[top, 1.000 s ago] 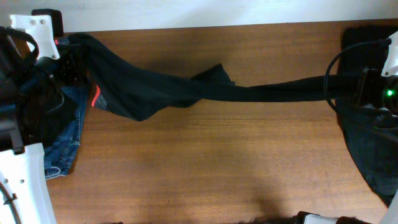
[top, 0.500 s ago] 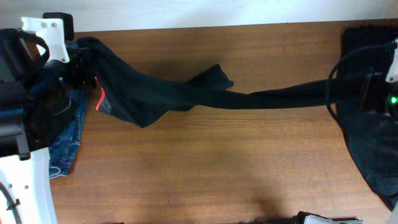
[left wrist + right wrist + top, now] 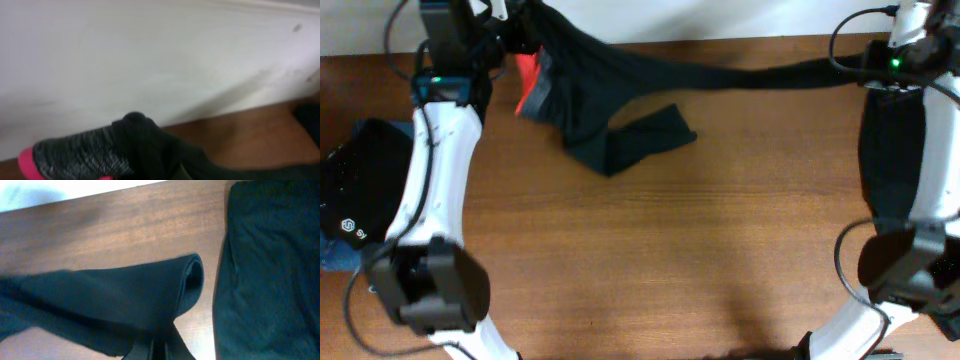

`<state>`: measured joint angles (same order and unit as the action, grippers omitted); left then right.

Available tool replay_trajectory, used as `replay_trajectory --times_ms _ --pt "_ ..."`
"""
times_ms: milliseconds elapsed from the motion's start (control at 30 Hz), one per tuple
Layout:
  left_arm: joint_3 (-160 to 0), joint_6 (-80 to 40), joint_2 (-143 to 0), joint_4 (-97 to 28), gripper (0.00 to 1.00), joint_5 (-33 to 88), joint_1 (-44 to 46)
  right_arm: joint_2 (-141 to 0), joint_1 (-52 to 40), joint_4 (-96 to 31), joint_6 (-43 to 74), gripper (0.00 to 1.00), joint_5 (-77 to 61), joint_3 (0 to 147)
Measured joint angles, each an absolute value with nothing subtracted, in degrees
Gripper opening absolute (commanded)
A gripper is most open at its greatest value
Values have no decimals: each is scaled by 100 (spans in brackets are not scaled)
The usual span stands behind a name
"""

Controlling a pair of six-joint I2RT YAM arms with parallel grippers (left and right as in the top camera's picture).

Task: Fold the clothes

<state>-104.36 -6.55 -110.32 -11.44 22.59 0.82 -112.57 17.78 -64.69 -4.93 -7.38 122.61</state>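
Trousers: matt blk cloth, knit grey/red waistband. Table: smooth wood, slight sheen.

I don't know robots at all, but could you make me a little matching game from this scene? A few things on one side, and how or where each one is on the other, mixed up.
Things:
1. waistband
2. loose trouser leg
3. stretched trouser leg
4. dark garment

States:
A. pulled taut along the far edge of the table
B. red-orange and grey
C. spread out at the right side
D. crumpled on the bare wood

Pairs: 1-B, 2-D, 3-A, 4-C
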Motion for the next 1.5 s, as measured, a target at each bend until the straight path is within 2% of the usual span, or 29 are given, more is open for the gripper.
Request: replay_trajectory --times_ms 100,233,433,600,733,900,1133,1233,1267,1333,1400,1433,1500 --pt "-10630 -871 -11288 -969 1 2445 32 -11347 1835 -6237 -447 7 -738 12274" --pt "-11509 -854 -11260 -1793 0 2589 -36 -11284 2093 -6309 -314 9 -740 12674" --pt "-12022 -552 -10873 -4654 1 2602 -40 -11093 2316 -7402 -279 9 -735 12669" --pt "-11898 -427 -11128 -6650 1 1999 -45 -11096 2298 -8095 -325 9 -735 11983" --pt "-11876 -401 -11384 -7432 0 1535 -45 -11098 2296 -8230 -360 9 -681 11397" --pt "-11872 -386 -11649 -7811 1 1243 -45 -11118 2294 -8254 -379 11 -381 10510" --pt "-11872 -386 -11692 -8466 2 1173 -45 -11120 2294 -8256 -388 13 -279 10138" --pt "-11872 -386 -11692 -8932 11 1293 -45 -11120 2294 -8287 -390 13 -272 10134" --pt "-11872 -384 -11692 -9072 19 1345 -45 -11120 2294 -8300 -390 18 -259 10134" --pt "-11872 -360 -11692 -9419 32 1446 -45 -11120 2294 -8322 -399 18 -235 10134" --pt "-11872 -377 -11692 -9653 39 1509 -45 -11120 2294 -8340 -412 19 -235 10134" --pt "-11872 -357 -11692 -9662 47 1531 -45 -11118 2294 -8348 -414 19 -233 10134" --pt "-11872 -362 -11692 -9662 53 1575 -45 -11120 2294 -8361 -427 20 -233 10134"
